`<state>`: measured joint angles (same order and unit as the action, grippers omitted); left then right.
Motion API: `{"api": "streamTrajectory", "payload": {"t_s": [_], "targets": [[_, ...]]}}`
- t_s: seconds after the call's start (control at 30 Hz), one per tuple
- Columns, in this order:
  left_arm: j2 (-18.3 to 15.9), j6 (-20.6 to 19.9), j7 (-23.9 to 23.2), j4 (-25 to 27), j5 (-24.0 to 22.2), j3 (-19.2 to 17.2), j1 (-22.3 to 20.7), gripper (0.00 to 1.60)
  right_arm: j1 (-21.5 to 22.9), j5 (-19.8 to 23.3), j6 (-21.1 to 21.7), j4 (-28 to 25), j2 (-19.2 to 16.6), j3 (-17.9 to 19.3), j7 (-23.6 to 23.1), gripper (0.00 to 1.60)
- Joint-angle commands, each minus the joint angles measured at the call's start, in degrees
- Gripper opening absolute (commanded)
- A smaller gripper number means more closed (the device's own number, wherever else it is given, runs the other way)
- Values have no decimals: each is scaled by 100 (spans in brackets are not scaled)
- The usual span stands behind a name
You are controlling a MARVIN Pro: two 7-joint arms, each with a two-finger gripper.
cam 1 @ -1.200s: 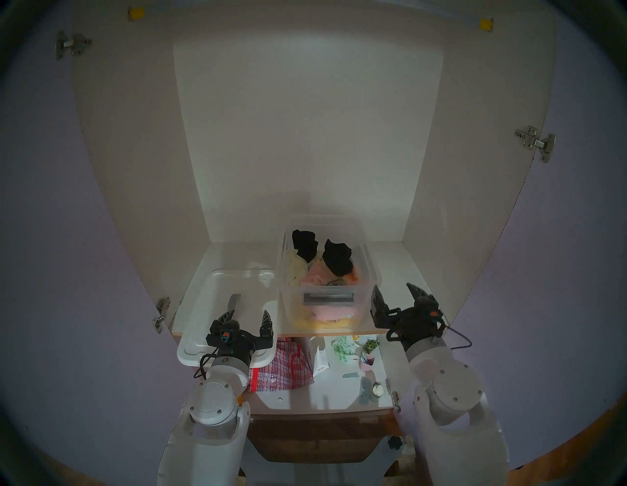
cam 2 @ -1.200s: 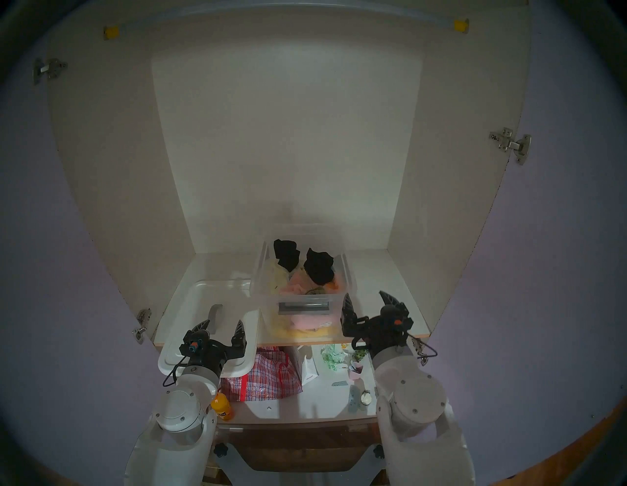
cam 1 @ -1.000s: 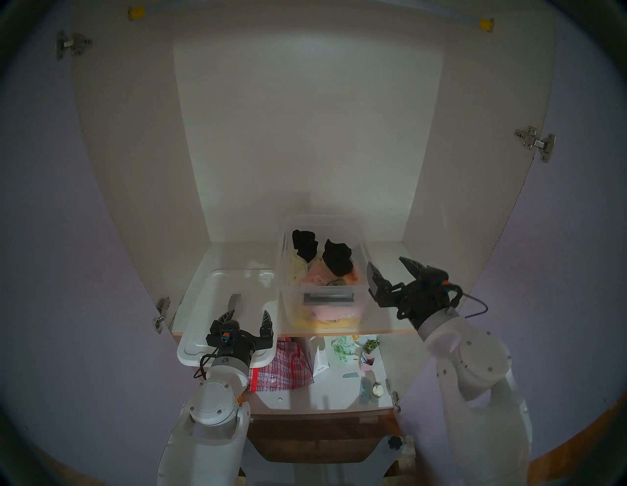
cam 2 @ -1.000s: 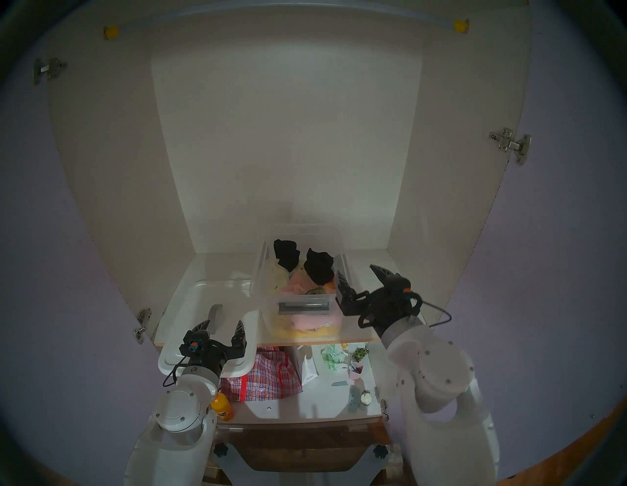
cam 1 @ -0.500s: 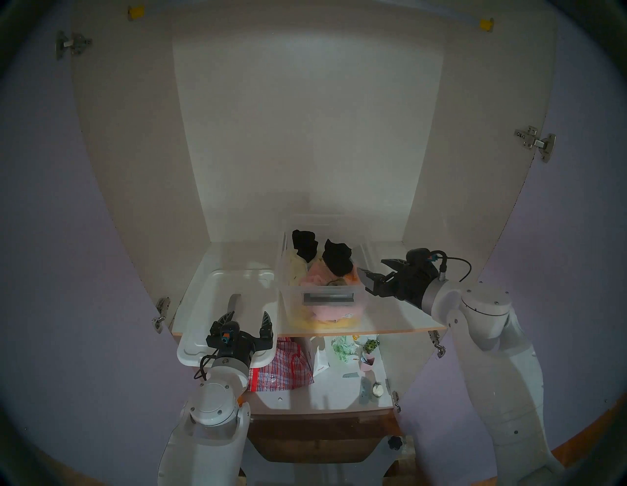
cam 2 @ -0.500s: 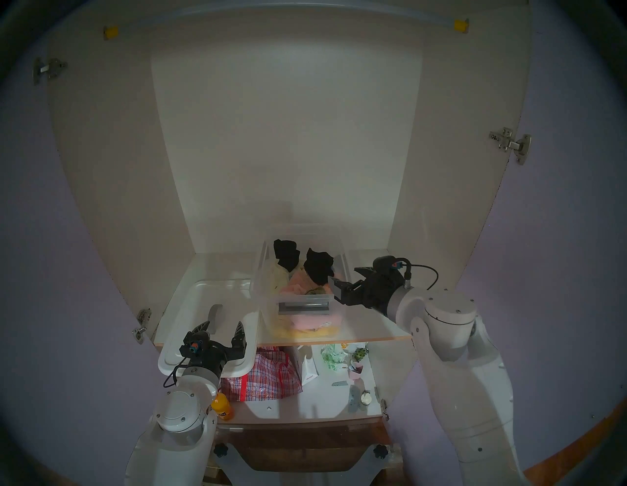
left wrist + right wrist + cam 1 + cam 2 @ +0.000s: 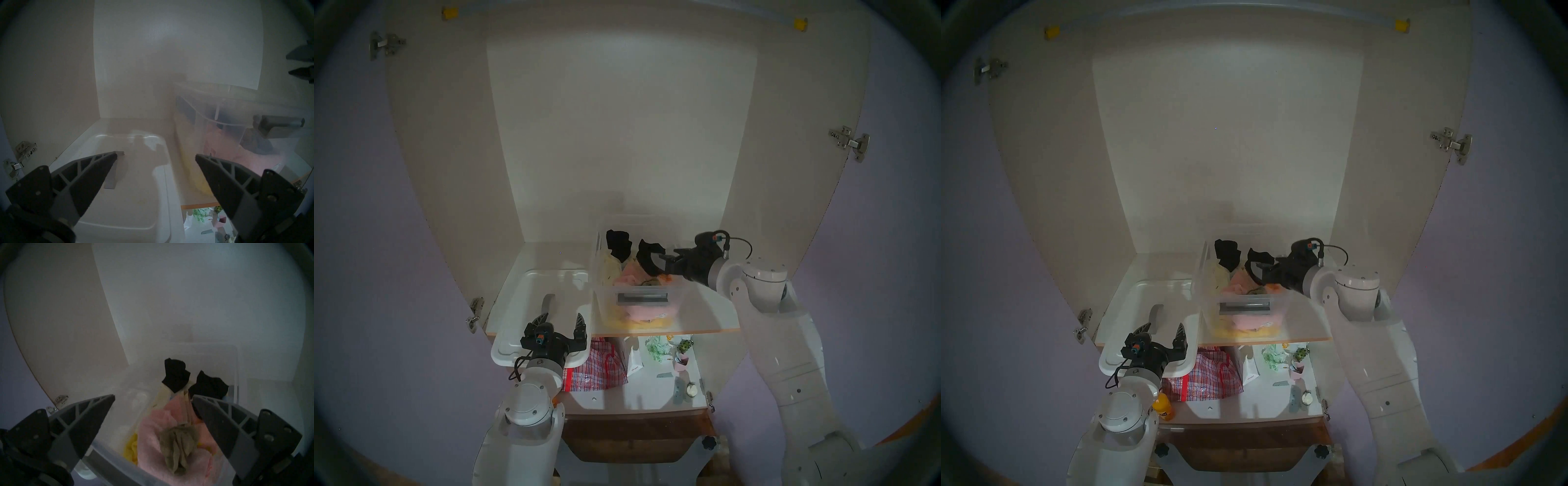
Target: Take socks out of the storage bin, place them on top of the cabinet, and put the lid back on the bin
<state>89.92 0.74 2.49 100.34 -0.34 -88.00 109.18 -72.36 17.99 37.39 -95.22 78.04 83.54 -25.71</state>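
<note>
The clear storage bin (image 7: 596, 271) stands open on the cabinet's (image 7: 619, 135) upper shelf (image 7: 704, 317). The khaki socks (image 7: 178, 446) lie on pink cloth near the bin's front (image 7: 650, 281). Two black fabric pieces (image 7: 619, 244) lie further back. My right gripper (image 7: 665, 259) is open and reaches in from the right, over the bin's right side; in its wrist view (image 7: 153, 396) the socks lie below and between the fingers, untouched. The white lid (image 7: 524, 305) lies left of the bin and overhangs the shelf's front. My left gripper (image 7: 562, 320) is open and empty over the lid's front (image 7: 156, 154).
Lilac doors (image 7: 365, 237) stand open on both sides, with metal hinges (image 7: 850, 142). The lower shelf holds a red checked bag (image 7: 595, 366), a white carton (image 7: 634, 361), a pink cup (image 7: 681, 363) and small items. An orange bottle (image 7: 1163, 410) stands by my left arm.
My right arm moved back from the shelf's front right corner and swung left; its gripper turned and came over the bin, still open. The left gripper, lid and bin stayed put.
</note>
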Motion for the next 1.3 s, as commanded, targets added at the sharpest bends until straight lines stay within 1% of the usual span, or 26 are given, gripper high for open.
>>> {"api": "streamTrajectory", "payload": {"t_s": [0.0,0.03,0.07,0.13,0.2,0.23,0.27,0.3,0.33,0.4,0.43,0.5,0.53,0.57,0.6,0.7,0.73,0.8,0.93,0.97,1.0,1.03,1.27], "targets": [[4,41,-10,124,1,17,-75,160,648,-29,206,253,83,-117,-105,160],[4,42,-8,122,1,18,-79,160,998,-39,302,563,80,-215,-136,160],[4,42,-7,120,1,18,-80,160,899,-61,277,542,86,-207,-135,160],[4,43,-2,113,1,19,-85,160,1219,-45,367,871,139,-262,-178,160],[3,43,1,108,1,20,-87,160,1326,-35,376,1056,203,-253,-193,160],[3,44,4,106,1,21,-91,160,1553,-34,432,1325,238,-284,-225,160],[3,44,5,106,2,21,-91,160,1532,-33,427,1393,270,-266,-232,160],[3,45,7,105,2,22,-93,160,1860,-36,524,1650,264,-341,-257,160],[3,45,7,106,2,23,-95,160,1742,-37,489,1632,296,-301,-269,160],[2,47,9,108,2,24,-96,160,1940,-39,545,1891,326,-334,-310,160],[2,47,10,109,2,25,-96,160,2112,-44,602,2059,333,-369,-340,160],[1,48,10,111,2,26,-96,160,2172,-47,613,2157,352,-372,-360,160],[1,48,11,113,2,27,-96,160,2259,-52,642,2259,360,-390,-383,160],[1,49,11,116,2,27,-96,160,2436,-56,687,2446,370,-428,-414,160],[0,50,11,118,2,28,-95,160,2415,-63,689,2469,388,-414,-435,160],[-1,51,12,126,2,30,-93,160,2707,-79,765,2821,411,-476,-519,160],[-1,50,13,124,2,30,-93,160,2818,-65,818,2970,429,-526,-587,160],[-1,47,17,116,2,30,-95,160,3053,-170,897,3291,470,-702,-575,160],[0,45,24,102,2,31,-99,160,3458,-241,977,3922,552,-1014,-610,160],[-1,45,27,97,2,32,-101,160,3748,-290,1029,4253,566,-1194,-628,160],[0,44,28,91,2,32,-103,160,3648,-332,983,4247,582,-1233,-600,160],[0,43,30,86,3,32,-104,160,3745,-360,1004,4361,603,-1289,-598,160],[1,41,41,52,3,32,-114,160,4449,-623,1082,5365,748,-1993,-596,160]]}}
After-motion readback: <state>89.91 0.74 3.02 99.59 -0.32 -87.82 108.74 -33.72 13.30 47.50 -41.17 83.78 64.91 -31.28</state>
